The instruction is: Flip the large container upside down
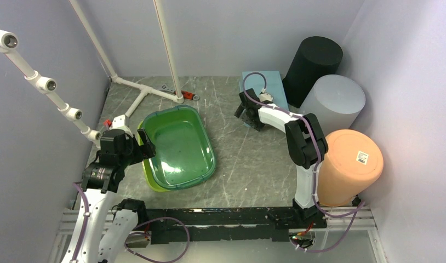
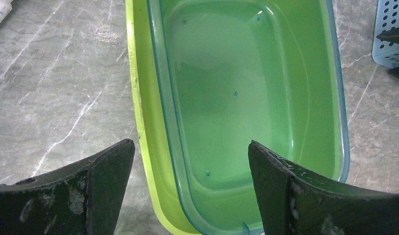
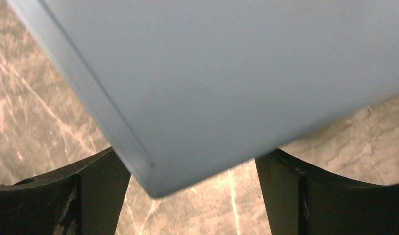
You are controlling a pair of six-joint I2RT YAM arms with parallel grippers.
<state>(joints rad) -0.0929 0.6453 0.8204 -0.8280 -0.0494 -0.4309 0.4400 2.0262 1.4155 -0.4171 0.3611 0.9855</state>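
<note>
A blurred, cut-off blue basket [image 3: 236, 73] looms over my right tool [image 3: 188, 155]. Both it and my left tool [image 2: 190, 144] gape empty. The green container [image 2: 236, 88] sits mouth up, lengthwise near-to-far.

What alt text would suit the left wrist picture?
A green tub sits open side up on a grey marbled table, with a yellow-green piece under its left edge. The left tool's two dark fingers stand wide apart at the bottom, holding nothing.

On our grey marbled bench [image 1: 248, 164] we see a green tub [image 1: 179, 148] centre left and a blue box [image 1: 275, 82] upper centre. A black bin [image 1: 314, 60], grey bin [image 1: 336, 98] and peach bin [image 1: 352, 164] line the right.
</note>
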